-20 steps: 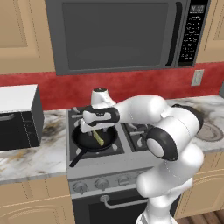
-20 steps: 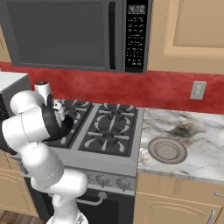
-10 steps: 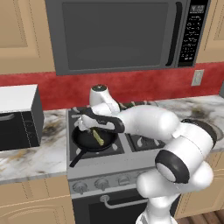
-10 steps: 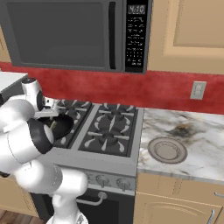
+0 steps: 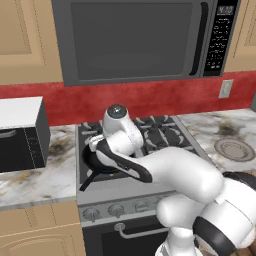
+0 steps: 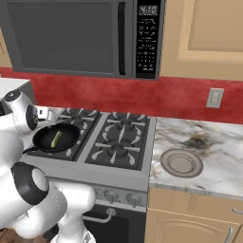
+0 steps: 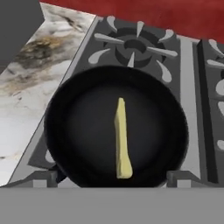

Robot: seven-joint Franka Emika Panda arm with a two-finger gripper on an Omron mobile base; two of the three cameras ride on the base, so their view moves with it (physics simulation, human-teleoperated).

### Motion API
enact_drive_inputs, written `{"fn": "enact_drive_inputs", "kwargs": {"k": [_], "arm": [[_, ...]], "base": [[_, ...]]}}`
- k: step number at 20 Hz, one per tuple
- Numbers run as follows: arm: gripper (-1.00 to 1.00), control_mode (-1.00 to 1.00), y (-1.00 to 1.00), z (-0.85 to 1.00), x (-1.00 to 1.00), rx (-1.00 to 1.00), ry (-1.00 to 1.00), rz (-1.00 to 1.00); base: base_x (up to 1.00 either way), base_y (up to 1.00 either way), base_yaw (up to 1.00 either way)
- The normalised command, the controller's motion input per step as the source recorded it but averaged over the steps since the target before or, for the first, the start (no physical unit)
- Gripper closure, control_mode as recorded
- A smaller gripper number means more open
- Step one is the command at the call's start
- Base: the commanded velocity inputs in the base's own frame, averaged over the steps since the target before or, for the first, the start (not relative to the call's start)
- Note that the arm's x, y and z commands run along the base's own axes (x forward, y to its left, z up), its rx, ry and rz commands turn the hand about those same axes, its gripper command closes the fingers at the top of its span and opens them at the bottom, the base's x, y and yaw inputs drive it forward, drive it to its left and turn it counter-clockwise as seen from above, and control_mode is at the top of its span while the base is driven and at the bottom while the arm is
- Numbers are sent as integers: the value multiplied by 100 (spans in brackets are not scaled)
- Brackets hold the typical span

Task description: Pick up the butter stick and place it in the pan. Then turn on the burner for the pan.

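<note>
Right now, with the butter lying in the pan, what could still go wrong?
The pan sits on the front left burner, and the knobs look alike, so the arm might turn the wrong one. The pan's handle sticks out toward the stove's front edge, right above those knobs; reaching down could bump it and shift the pan. The butter lies loose in the pan, so a knock could slide it.

The white arm reaches left and forward, wrist bent down, the gripper with jaws spread wide, holding nothing.
</note>
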Motion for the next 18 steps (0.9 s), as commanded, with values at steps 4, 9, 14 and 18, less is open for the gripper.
{"fn": "enact_drive_inputs", "kwargs": {"k": [4, 9, 14, 18], "arm": [[-100, -100, 1, 27, -24, 0, -27, 0], [-100, -100, 1, 24, -17, 0, -27, 0], [-100, -100, 9, 10, -13, 3, -23, 0], [-100, -100, 11, 2, -30, 4, -15, 0]], "base": [[0, 0, 0], [0, 0, 0], [0, 0, 0], [0, 0, 0]]}}
